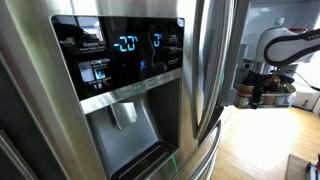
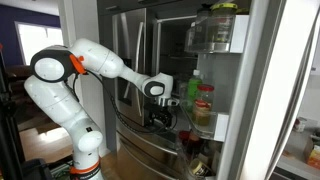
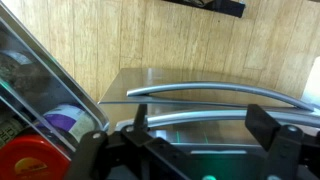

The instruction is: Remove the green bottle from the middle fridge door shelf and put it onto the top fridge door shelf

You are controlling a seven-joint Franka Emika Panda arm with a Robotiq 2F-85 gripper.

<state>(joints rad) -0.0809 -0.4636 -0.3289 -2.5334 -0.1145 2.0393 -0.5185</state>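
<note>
**A:** Start with the exterior view facing the dispenser panel (image 1: 120, 70). Has anything been done?

**B:** Nothing I can judge from there. The arm (image 1: 285, 45) comes in at 3 o'clock with the gripper (image 1: 252, 92) hanging below it. The bottle is out of sight.

**A:** And the exterior view of the open door?

**B:** The green bottle (image 2: 194, 88) stands upright on the middle door shelf (image 2: 212, 128), so the task looks barely begun. Grasping, lifting and placing on the top door shelf (image 2: 235, 40), up at 12 o'clock, are all left. The gripper (image 2: 165, 110) is near the bottle, at its 8 o'clock, and not touching it.

**A:** How does the bottle look?

**B:** It is small and pale yellowish-green, with a red-lidded container (image 2: 205, 105) just beside it at 4 o'clock.

**A:** And the wrist view?

**B:** The fingers (image 3: 140, 120) are spread wide with nothing between them. Beyond them are the fridge's drawer handles (image 3: 210, 92), and a red lid (image 3: 25, 160) sits at 8 o'clock. I can't make out the green bottle there.
</note>
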